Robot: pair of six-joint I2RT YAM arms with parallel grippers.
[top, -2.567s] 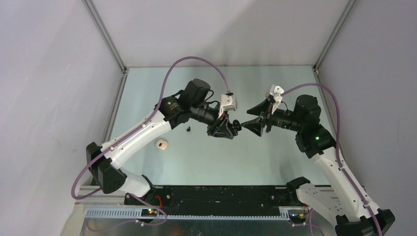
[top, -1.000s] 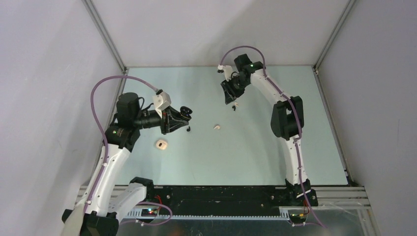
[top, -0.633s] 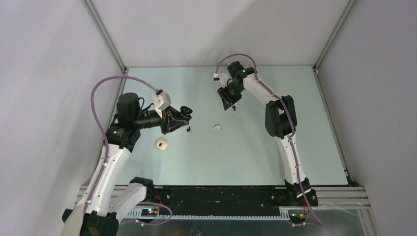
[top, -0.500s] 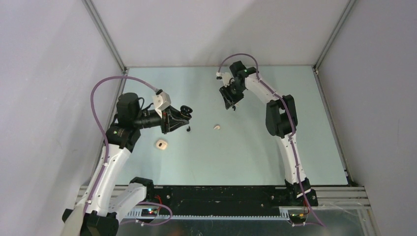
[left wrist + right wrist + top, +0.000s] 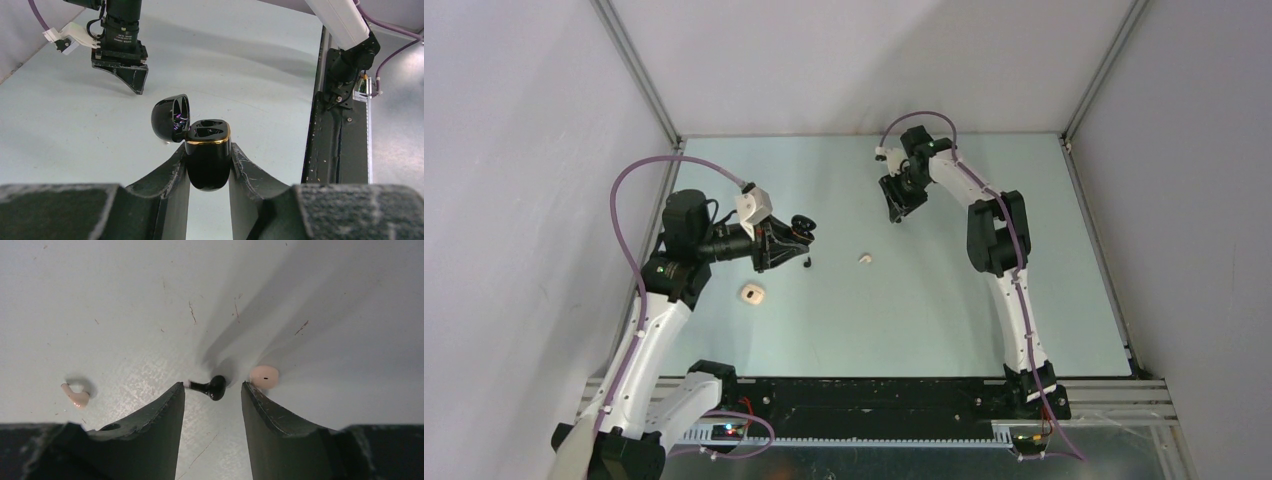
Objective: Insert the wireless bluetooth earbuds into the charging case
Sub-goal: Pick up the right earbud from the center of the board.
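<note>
My left gripper [image 5: 208,147] is shut on the black charging case [image 5: 208,165] and holds it above the table with its lid [image 5: 171,118] swung open; in the top view the case [image 5: 801,227] is at centre-left. My right gripper [image 5: 212,388] is open and points down at the table, with a black earbud [image 5: 213,387] lying between its fingertips. A beige earbud [image 5: 264,376] lies just outside its right finger. Another beige earbud [image 5: 76,396] lies farther left. From above, the right gripper [image 5: 901,208] is at the far middle of the table.
A second black earbud [image 5: 806,263] lies on the table below the left gripper. A beige case [image 5: 752,293] sits nearer the front left. A beige earbud [image 5: 864,258] lies mid-table. Grey walls close in the table on the left, right and far sides.
The right gripper moved across and down to the black earbud, and its jaws narrowed a little. The left arm and the case have moved to the left.
</note>
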